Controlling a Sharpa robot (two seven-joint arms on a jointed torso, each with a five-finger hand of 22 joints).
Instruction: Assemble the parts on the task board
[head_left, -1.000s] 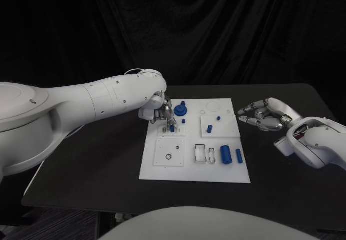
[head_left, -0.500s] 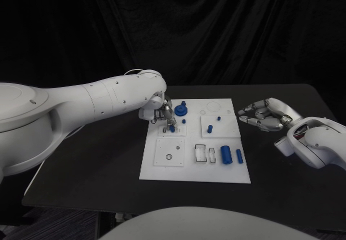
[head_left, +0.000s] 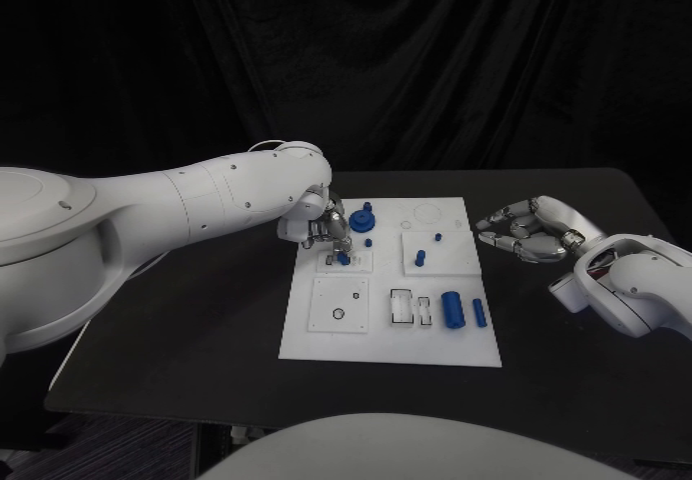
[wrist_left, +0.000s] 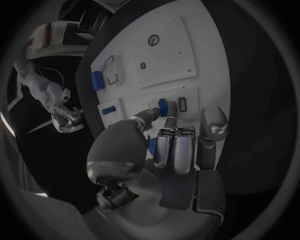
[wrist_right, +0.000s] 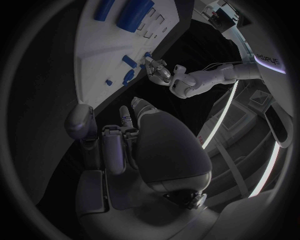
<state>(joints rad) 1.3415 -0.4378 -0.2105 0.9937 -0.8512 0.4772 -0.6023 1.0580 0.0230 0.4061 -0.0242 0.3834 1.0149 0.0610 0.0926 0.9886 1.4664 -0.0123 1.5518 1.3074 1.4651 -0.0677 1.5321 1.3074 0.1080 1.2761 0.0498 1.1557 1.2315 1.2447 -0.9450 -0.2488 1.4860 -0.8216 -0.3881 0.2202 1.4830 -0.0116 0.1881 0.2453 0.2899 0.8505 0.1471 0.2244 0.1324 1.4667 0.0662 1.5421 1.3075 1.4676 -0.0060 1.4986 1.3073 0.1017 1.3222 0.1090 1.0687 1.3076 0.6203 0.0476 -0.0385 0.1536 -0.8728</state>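
The job looked partly done: the left silver hand pinched a small blue peg at the white task board's far left corner, two blue cylinders lay loose, the curled right hand held nothing.

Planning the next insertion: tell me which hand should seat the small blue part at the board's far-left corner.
Left. The left hand already pinches a blue part over the task board; the right hand sits curled beside the board's edge.

Left hand gripping small blue peg
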